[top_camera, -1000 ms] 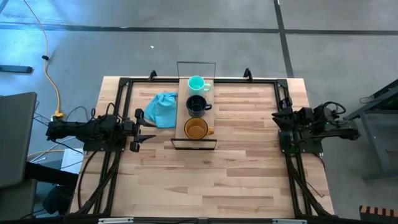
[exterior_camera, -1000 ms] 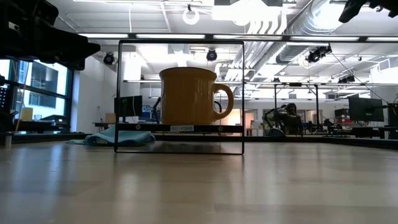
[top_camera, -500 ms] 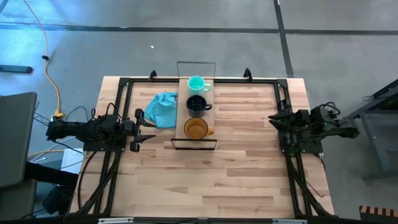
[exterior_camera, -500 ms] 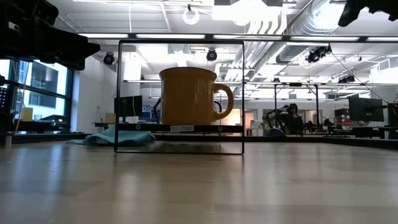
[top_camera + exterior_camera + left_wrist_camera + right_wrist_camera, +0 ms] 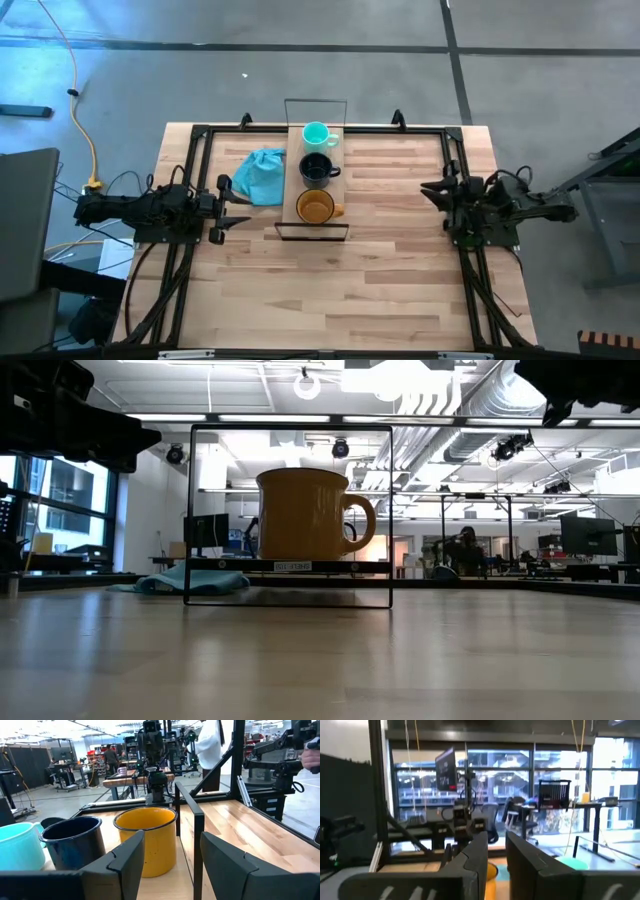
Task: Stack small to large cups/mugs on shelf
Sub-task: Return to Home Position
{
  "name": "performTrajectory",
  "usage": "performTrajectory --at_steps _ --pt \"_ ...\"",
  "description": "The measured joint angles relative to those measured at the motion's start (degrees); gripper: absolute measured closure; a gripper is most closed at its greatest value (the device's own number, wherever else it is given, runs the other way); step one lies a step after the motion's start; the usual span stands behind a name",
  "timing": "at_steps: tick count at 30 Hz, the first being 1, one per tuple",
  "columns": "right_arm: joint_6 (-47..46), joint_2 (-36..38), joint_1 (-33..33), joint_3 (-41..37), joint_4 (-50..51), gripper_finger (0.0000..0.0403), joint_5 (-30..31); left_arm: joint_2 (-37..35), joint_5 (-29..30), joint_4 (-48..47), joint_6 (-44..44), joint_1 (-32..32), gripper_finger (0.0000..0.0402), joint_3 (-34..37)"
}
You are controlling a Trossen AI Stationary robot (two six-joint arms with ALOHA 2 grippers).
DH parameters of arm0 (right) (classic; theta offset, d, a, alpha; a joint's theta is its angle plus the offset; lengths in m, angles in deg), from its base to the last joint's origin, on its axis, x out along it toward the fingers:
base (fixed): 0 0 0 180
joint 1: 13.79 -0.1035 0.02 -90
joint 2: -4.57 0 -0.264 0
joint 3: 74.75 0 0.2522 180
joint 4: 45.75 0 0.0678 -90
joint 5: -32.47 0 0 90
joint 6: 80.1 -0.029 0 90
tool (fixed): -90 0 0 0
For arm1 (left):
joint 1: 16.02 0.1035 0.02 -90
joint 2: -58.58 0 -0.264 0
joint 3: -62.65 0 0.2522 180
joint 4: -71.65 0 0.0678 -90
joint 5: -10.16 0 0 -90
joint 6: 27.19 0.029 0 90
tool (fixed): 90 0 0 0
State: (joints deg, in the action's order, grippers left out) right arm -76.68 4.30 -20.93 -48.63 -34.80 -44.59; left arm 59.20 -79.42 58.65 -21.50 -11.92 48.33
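Three mugs stand upright in a row on the shelf [image 5: 336,191]: the teal mug [image 5: 316,134] at the far end, the black mug [image 5: 316,168] in the middle and the amber mug [image 5: 316,208] nearest. Each shows only its own bare inside. The left gripper [image 5: 171,840] hangs over the counter's [image 5: 390,270] left side, fingers well apart and holding nothing. The right gripper [image 5: 496,840], at the right edge, has its fingers narrowly parted and grips nothing.

On the shelf [image 5: 337,190] stand teal mug [image 5: 316,133], seemingly black mug [image 5: 316,168], amber mug [image 5: 316,208], upright.
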Motion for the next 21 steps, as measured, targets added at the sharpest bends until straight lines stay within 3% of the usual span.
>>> performTrajectory --at_steps 10,21 --pt "-0.89 0.0 0.0 -10.4 -19.69 0.0346 0.57 0.0 0.01 0.0 0.01 0.0 0.022 0.0" --pt "1.52 0.0 0.02 -11.8 -22.89 0.0346 1.97 0.0 0.02 -0.02 0.0 0.0 0.022 0.0"
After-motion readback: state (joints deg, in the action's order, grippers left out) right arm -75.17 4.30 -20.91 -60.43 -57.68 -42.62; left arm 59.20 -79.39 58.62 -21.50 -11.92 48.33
